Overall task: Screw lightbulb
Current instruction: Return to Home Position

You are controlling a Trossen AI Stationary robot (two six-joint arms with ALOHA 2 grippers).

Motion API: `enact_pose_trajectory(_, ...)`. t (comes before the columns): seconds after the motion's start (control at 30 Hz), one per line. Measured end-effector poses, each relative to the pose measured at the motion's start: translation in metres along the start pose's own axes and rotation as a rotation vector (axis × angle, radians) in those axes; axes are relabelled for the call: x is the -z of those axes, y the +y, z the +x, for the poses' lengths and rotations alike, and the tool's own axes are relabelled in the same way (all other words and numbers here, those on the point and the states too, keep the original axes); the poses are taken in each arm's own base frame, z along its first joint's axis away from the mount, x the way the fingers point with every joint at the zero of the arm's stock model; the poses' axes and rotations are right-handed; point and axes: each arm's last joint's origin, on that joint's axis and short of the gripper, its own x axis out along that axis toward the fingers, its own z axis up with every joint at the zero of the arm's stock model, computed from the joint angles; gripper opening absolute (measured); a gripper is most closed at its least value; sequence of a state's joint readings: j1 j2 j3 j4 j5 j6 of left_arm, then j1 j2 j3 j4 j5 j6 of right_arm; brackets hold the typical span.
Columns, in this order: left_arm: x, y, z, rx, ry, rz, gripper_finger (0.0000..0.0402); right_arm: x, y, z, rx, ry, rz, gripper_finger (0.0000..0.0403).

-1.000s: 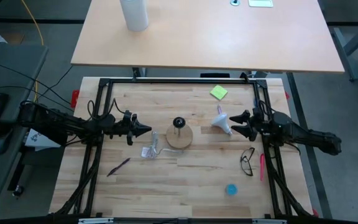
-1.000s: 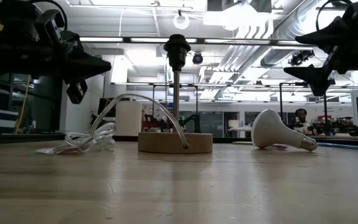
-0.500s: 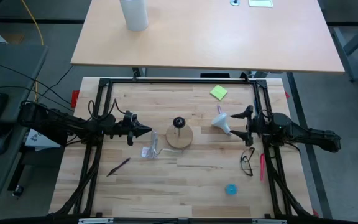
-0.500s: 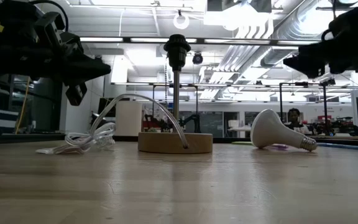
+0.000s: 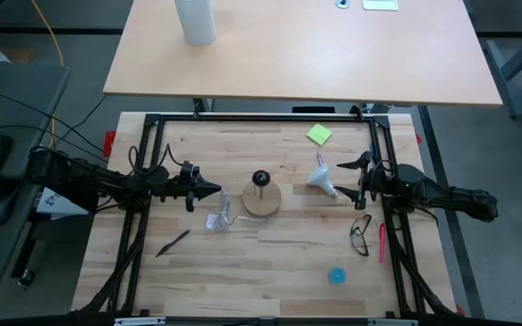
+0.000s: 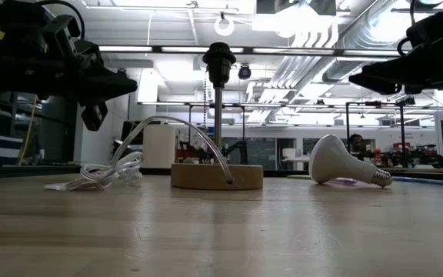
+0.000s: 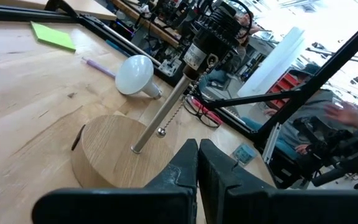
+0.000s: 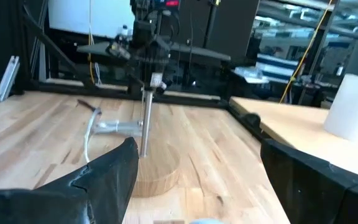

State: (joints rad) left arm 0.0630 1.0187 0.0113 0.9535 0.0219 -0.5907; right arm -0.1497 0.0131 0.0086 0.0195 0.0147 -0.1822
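Lightbulb (image 5: 323,178) on its side beside the wide-open right hand (image 5: 353,179)

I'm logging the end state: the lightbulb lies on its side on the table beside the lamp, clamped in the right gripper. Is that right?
Not clamped. The low view shows the lightbulb lying on its side on the table beside the lamp, with the open right gripper raised clear above it.

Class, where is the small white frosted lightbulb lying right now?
In the high view, the small white frosted lightbulb lies on its side right of the round wooden lamp base, just ahead of the open right gripper.
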Motion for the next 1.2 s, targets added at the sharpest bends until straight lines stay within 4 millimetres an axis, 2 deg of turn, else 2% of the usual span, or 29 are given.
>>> enact_pose_trajectory(0.9,0.000,0.001,-0.002,-0.015,0.016,-0.001,0.0000,0.000,0.000,0.000,-0.004,0.002,-0.001,0.0330)
enact_pose_trajectory(1.07,-0.006,-0.007,-0.013,0.015,0.002,0.003,0.0000,0.000,0.000,0.000,-0.004,0.002,-0.001,0.0330)
enact_pose_trajectory(1.2,-0.006,-0.013,-0.027,0.055,0.038,0.115,0.0000,0.000,0.000,0.000,-0.004,0.002,-0.001,0.0330)
